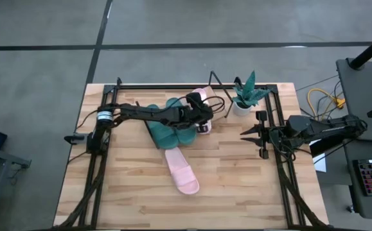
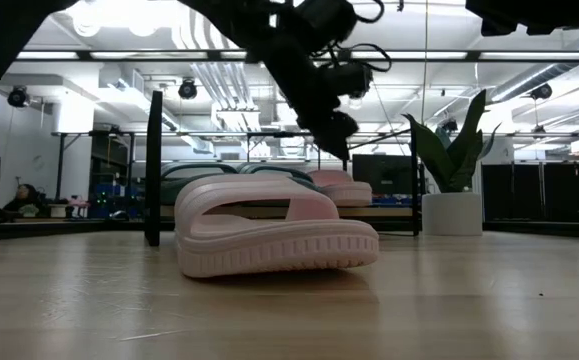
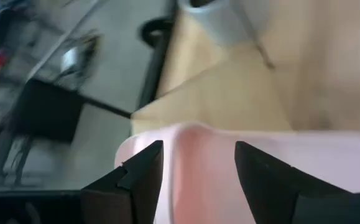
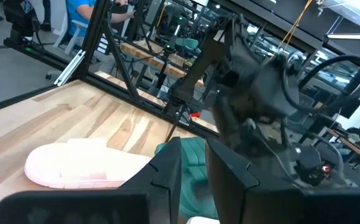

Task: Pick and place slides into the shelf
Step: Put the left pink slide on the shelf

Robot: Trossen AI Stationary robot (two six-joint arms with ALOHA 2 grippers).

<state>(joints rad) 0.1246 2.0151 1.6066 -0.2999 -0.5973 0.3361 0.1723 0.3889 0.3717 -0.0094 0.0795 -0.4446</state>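
While reaching far across the table [image 1: 134, 192], left gripper [image 1: 203, 120] hovering over the pink slide on the shelf [image 1: 201, 96], fingers [image 3: 139, 180] spread apart on either side of pink foam [image 3: 195, 168], foam close between them, contact impossible to judge. Sitting on the slanted shelf [image 2: 389, 211] at the table's far edge, that pink one, just beside the two dark green slides [image 1: 166, 128]. Green pair side by side, partly under the left arm, also seen behind the near sandal in the low view [image 2: 224, 170]. Still out on the open tabletop: second pink slide [image 1: 182, 170], lying alone toward the front, right in front of the shelf, filling the low view [image 2: 274, 225]. Over at the right edge, right gripper [image 1: 253, 136] parked above the table, fingers [image 4: 167, 171] only a narrow gap apart, holding nothing. Potted plant [image 1: 245, 96] standing at the far right corner, near the shelf's end.
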